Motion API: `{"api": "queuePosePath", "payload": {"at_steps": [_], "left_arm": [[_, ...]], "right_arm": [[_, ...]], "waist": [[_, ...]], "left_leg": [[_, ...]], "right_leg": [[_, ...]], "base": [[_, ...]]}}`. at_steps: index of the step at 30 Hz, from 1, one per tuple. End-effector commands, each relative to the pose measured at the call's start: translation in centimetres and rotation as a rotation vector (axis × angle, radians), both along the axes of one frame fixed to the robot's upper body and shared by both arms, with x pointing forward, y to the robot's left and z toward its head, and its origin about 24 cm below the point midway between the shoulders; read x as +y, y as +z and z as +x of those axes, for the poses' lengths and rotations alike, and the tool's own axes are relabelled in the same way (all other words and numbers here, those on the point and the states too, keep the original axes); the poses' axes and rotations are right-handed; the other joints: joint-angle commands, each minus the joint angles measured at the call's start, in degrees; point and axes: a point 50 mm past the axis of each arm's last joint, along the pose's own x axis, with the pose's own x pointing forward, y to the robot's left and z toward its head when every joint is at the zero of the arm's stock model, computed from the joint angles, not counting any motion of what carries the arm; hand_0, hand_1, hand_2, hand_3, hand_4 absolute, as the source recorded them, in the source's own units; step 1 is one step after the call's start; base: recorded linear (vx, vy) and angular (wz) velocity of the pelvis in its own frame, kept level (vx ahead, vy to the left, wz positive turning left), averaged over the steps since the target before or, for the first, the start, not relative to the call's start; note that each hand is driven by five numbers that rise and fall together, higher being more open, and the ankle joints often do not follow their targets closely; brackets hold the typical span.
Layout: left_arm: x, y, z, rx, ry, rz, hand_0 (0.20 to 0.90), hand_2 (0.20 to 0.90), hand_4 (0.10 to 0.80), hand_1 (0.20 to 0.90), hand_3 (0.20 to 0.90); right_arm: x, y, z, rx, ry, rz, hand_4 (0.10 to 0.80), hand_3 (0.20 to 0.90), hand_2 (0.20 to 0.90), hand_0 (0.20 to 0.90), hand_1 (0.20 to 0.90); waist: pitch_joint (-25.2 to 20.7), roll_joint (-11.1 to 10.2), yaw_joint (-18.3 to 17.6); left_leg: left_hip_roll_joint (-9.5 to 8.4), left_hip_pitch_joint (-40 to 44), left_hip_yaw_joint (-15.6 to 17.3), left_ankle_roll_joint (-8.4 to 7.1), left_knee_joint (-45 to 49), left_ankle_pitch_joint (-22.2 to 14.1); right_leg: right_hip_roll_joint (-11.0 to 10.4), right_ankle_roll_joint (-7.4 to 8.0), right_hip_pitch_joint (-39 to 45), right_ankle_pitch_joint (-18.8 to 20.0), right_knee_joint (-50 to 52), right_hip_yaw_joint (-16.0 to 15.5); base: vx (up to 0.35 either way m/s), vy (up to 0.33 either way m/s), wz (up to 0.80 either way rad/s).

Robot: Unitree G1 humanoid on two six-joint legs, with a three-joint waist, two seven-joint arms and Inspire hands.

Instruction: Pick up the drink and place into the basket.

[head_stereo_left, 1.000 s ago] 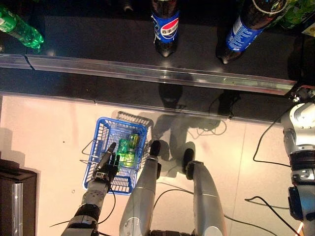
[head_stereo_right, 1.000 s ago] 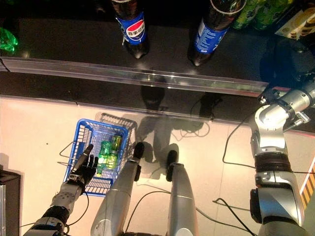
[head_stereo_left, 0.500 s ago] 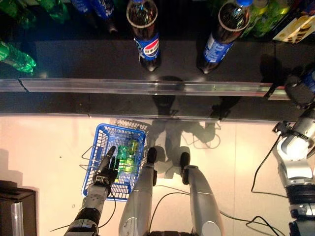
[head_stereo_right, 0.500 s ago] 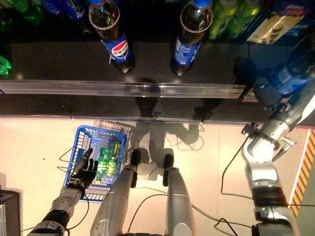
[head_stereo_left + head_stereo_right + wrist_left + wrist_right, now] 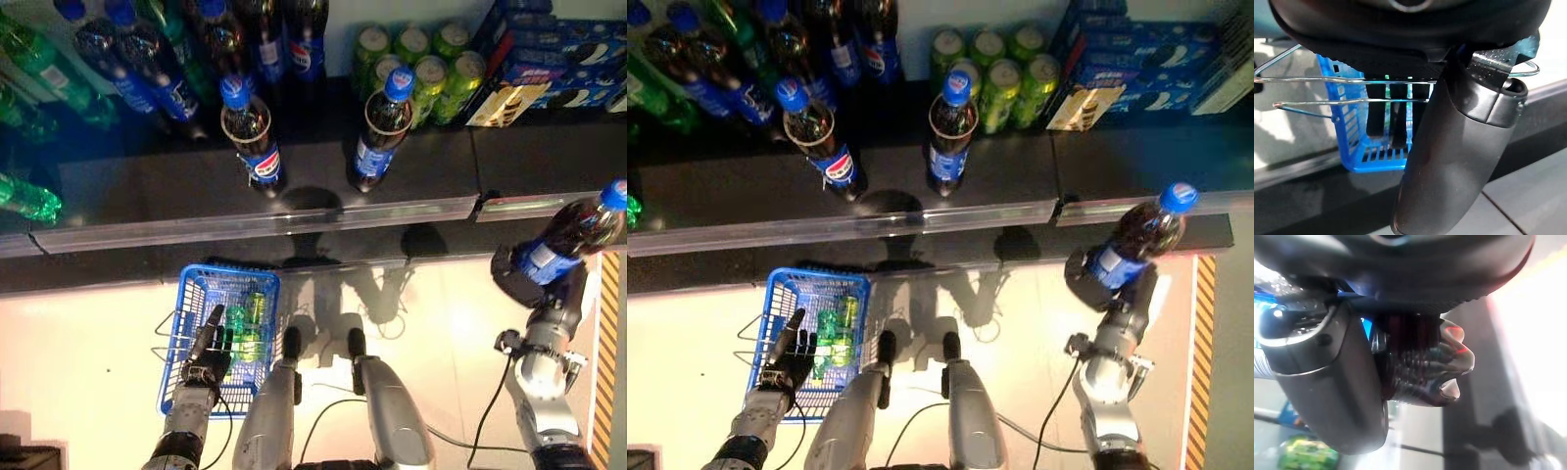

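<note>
While your left hand (image 5: pixel 208 351) rests with straight, relaxed fingers on the blue basket (image 5: pixel 192 297), steadying its wire handles, two green drinks (image 5: pixel 245 328) already lie inside. Two cola bottles (image 5: pixel 255 142) stand at the shelf (image 5: pixel 294 211) front. Off right, your right hand (image 5: pixel 1095 279) is curled round one cola bottle (image 5: pixel 1144 228), clear of the shelf, ready to carry over.

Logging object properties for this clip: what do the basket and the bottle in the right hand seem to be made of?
The basket looks like glossy blue moulded plastic, with slotted lattice walls and thin bare-metal wire handles. The cola bottle in the right hand looks like clear plastic: dark liquid shows through, with a blue cap and label.
</note>
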Motion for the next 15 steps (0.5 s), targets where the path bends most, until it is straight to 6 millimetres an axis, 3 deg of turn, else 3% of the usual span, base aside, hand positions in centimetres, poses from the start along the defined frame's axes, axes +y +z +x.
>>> {"api": "queuePosePath", "payload": {"at_steps": [1,9,15], "left_arm": [[5.6,4.1,-0.7,-0.201,0.113,0.257,0.300,0.300,0.100,0.300,0.200],[3.5,4.8,-0.4,-0.287,-0.031,0.292,0.300,0.300,0.100,0.300,0.200],[2.9,4.6,-1.0,-0.301,-0.058,0.271,0.300,0.300,0.100,0.300,0.200]], "right_arm": [[-0.3,4.0,0.1,-0.210,0.078,-0.090,0.100,0.200,0.300,0.300,0.300],[2.6,-1.9,0.0,0.165,0.317,-0.142,0.100,0.200,0.300,0.300,0.300],[4.3,-4.8,-0.4,0.366,0.534,-0.214,0.100,0.200,0.300,0.300,0.300]], "waist": [[-8.32,-0.31,0.09],[-10.29,1.00,2.58],[-11.80,1.73,5.00]], "left_leg": [[-4.73,1.03,2.35,4.12,2.11,-4.38],[-4.58,5.44,1.89,3.26,-2.26,-3.02],[-4.53,7.74,0.95,2.31,-4.24,-2.19]], "right_leg": [[1.71,4.47,1.62,7.35,-10.21,-1.27],[0.33,3.89,8.98,7.18,-15.36,-4.35],[-0.57,3.57,12.93,7.07,-17.95,-7.10]], "base": [[0.059,-0.004,0.00],[0.039,0.040,0.09],[0.014,0.070,0.24]]}}
